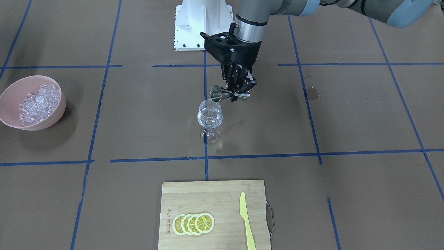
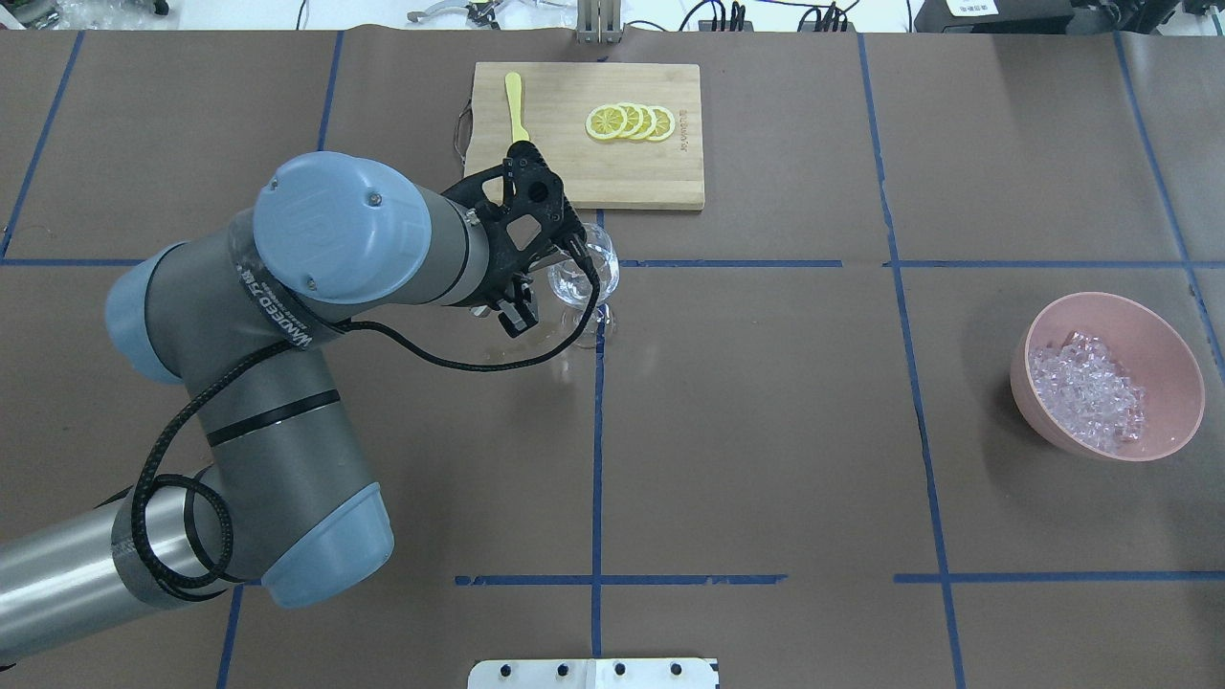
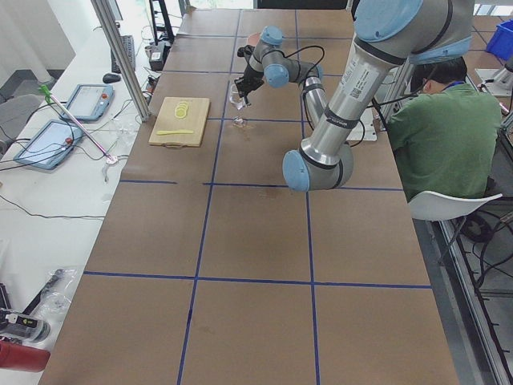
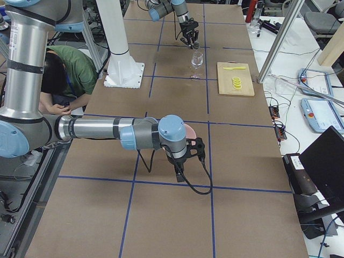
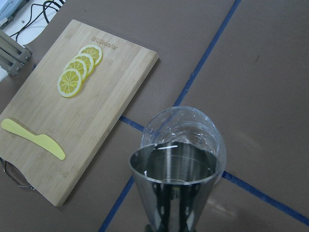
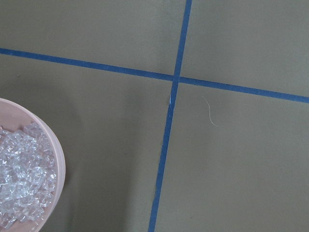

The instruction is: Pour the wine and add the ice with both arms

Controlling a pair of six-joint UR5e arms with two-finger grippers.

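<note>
My left gripper is shut on a steel jigger, tipped on its side with its mouth at the rim of a wine glass. The glass stands upright on the table and holds some clear liquid. The left wrist view shows the jigger over the glass. The ice lies heaped in a pink bowl far off on the robot's right. My right gripper shows only in the exterior right view, just in front of the bowl; I cannot tell whether it is open. Its wrist view shows ice at lower left.
A wooden cutting board carries several lemon slices and a yellow knife on the far side from the robot. The white pedestal stands at the robot's base. Wet spots mark the table. A person in green sits beside the table.
</note>
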